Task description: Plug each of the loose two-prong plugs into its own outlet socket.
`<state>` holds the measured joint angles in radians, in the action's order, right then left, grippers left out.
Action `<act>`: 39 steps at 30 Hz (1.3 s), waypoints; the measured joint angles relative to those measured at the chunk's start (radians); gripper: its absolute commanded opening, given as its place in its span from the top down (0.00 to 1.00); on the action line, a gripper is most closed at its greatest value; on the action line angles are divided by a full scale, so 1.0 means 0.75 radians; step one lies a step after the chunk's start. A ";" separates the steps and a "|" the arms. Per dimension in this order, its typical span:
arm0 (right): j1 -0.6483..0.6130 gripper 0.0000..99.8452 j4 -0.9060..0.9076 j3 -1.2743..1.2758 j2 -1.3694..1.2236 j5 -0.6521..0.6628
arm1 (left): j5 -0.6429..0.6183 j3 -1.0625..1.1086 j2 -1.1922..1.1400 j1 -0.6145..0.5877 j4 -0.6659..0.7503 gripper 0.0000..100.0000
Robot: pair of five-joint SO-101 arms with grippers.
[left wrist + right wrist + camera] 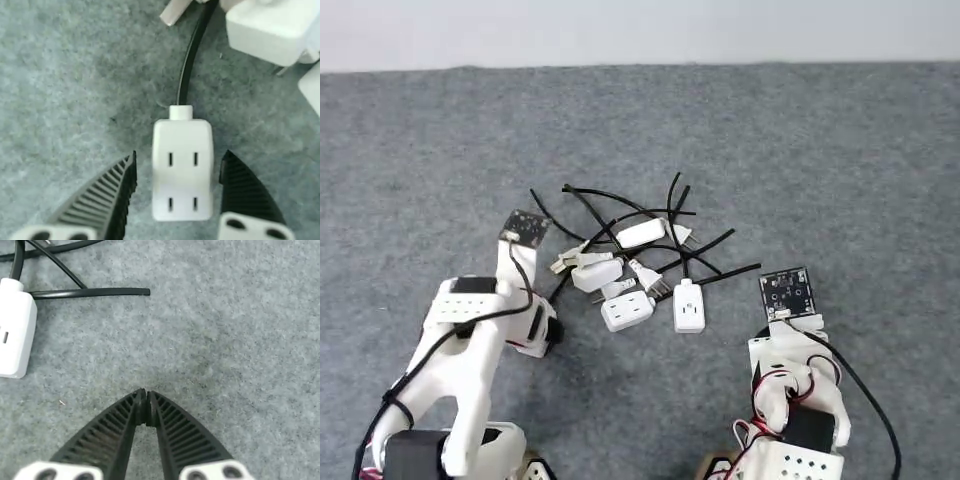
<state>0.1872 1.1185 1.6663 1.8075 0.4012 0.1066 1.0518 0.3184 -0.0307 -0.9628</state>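
Beyond the white outlet block [181, 167], a blurred white plug body [270, 30] runs off the picture's edge. So does a second white piece [312, 90] beside it, too cropped to identify. Among the tangled black cords [610, 222], which cord joins which plug cannot be told.

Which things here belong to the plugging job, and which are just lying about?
Job: outlet sockets, two-prong plugs, black cords, left end effector open around a socket, right end effector shut.
Lying about: grey mat.
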 measured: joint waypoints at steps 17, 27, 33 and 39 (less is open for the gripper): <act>0.000 0.99 0.000 0.000 0.000 0.000 | -0.225 -0.110 0.000 0.164 -0.074 0.99; 0.000 0.99 0.000 0.000 0.000 0.002 | -0.534 -0.518 0.000 0.170 -0.491 0.99; 0.000 0.99 0.000 0.000 0.000 0.002 | -0.561 -0.491 0.008 0.170 -0.483 0.99; 0.000 0.99 0.000 0.000 0.000 0.002 | -0.622 -0.147 0.254 0.170 -0.229 0.99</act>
<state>0.1872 1.1185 1.6663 1.8075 0.4028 -0.3598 0.9413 0.5086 0.0967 -1.1347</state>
